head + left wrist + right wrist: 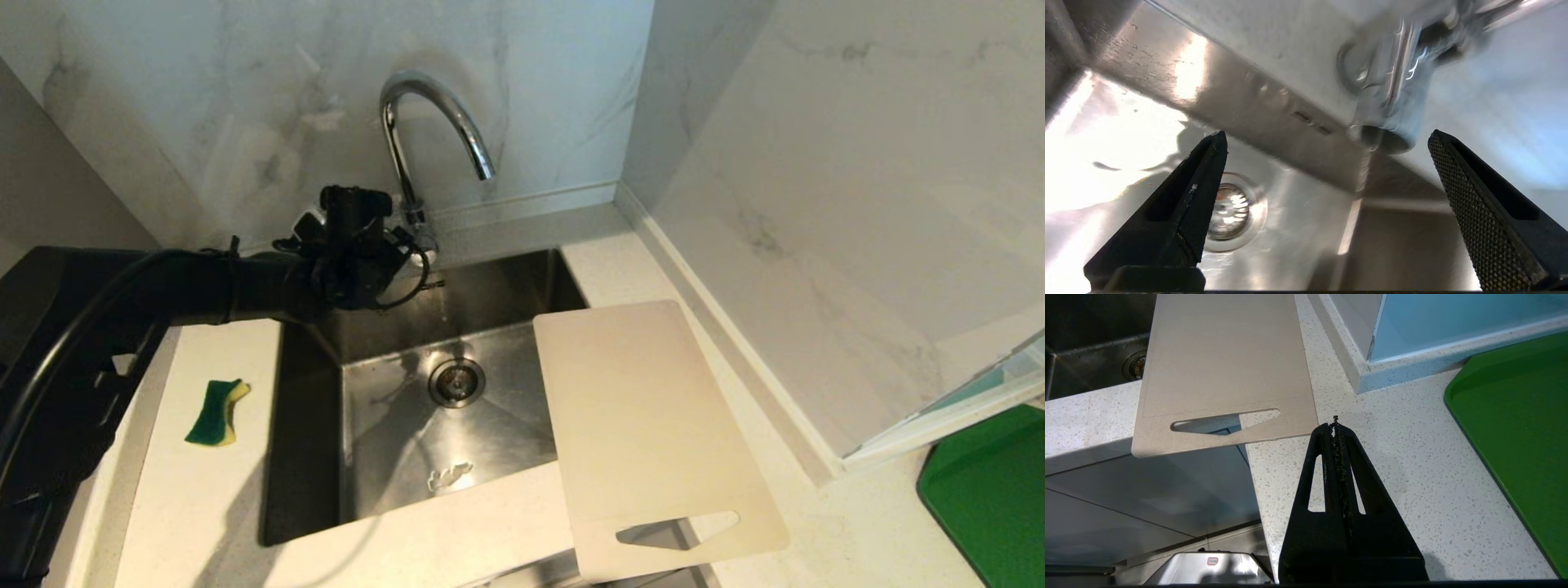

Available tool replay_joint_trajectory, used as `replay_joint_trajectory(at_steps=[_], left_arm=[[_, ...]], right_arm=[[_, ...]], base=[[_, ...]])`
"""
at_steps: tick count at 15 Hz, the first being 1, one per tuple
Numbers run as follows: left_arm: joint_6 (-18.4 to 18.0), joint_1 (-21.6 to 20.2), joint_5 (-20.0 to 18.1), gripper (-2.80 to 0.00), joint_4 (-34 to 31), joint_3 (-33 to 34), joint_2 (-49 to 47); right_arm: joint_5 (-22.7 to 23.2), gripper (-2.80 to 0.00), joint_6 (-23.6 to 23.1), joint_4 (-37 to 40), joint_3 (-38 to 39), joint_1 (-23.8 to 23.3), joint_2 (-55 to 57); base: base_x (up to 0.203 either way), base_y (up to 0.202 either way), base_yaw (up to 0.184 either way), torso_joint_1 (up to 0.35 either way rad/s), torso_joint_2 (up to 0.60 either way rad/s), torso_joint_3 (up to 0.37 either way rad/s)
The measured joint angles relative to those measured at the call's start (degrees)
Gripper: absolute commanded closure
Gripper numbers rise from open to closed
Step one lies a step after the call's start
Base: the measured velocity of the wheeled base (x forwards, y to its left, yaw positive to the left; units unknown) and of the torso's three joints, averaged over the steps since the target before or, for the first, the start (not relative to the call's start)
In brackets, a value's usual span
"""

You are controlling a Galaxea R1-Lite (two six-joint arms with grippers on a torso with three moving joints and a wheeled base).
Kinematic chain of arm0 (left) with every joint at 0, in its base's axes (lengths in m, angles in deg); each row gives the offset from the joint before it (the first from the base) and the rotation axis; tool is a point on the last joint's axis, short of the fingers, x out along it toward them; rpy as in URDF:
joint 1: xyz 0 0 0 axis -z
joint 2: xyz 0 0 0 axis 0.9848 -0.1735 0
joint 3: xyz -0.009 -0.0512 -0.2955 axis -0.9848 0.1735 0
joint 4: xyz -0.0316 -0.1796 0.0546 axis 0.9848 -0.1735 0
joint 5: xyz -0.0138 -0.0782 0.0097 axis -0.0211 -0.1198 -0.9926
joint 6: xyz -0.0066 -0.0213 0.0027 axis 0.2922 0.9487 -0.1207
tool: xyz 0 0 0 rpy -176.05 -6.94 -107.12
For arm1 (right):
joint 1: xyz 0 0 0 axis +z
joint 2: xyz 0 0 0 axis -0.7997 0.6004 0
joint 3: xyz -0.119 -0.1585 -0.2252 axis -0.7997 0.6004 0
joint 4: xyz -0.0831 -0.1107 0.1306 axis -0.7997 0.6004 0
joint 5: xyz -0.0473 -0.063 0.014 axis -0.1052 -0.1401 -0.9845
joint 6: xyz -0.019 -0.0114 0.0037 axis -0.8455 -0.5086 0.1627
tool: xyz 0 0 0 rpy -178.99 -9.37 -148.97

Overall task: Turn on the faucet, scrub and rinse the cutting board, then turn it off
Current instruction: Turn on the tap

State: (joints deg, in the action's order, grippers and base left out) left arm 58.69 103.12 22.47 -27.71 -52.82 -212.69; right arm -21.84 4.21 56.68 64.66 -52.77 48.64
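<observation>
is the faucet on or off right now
Off, as far as shows: no stream falls from the faucet spout, and none lands around the drain. The open left gripper is at its base.

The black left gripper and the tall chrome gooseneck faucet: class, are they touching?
Apart. In the left wrist view the left gripper stands wide open, and the faucet base sits between its fingers with bare gaps on both sides.

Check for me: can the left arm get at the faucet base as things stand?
Probably yes. The left gripper is open beside the faucet, whose chrome base sits just ahead of the spread fingers, with nothing between them.
</observation>
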Motion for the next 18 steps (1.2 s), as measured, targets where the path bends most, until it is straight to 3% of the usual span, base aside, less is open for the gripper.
replay_joint_trajectory(at_steps=[2, 6, 10, 12, 16, 18], left_arm=[[1.9, 0.3, 1.6, -2.8, 0.0, 0.0, 0.8], [3.2, 1.0, 8.9, -2.8, 3.4, -0.1, 0.7], [2.3, 1.4, 10.6, -2.8, 5.3, -0.1, -0.5], [-0.3, 2.0, 12.6, -2.8, 8.4, -0.1, -0.9], [-10.2, 2.1, 15.0, -2.8, 18.4, -0.1, -2.7], [-10.6, 2.2, 15.1, -2.8, 18.8, -0.1, -3.5]], right_arm=[[0.0, 0.0, 0.0, 0.0, 0.0, 0.0, 0.0], [0.0, 0.0, 0.0, 0.0, 0.0, 0.0, 0.0], [0.0, 0.0, 0.0, 0.0, 0.0, 0.0, 0.0], [0.0, 0.0, 0.0, 0.0, 0.0, 0.0, 0.0], [0.0, 0.0, 0.0, 0.0, 0.0, 0.0, 0.0], [0.0, 0.0, 0.0, 0.0, 0.0, 0.0, 0.0]], base=[[0.0, 0.0, 0.0, 0.0, 0.0, 0.0], [0.0, 0.0, 0.0, 0.0, 0.0, 0.0], [0.0, 0.0, 0.0, 0.0, 0.0, 0.0], [0.0, 0.0, 0.0, 0.0, 0.0, 0.0], [0.0, 0.0, 0.0, 0.0, 0.0, 0.0], [0.0, 0.0, 0.0, 0.0, 0.0, 0.0]])
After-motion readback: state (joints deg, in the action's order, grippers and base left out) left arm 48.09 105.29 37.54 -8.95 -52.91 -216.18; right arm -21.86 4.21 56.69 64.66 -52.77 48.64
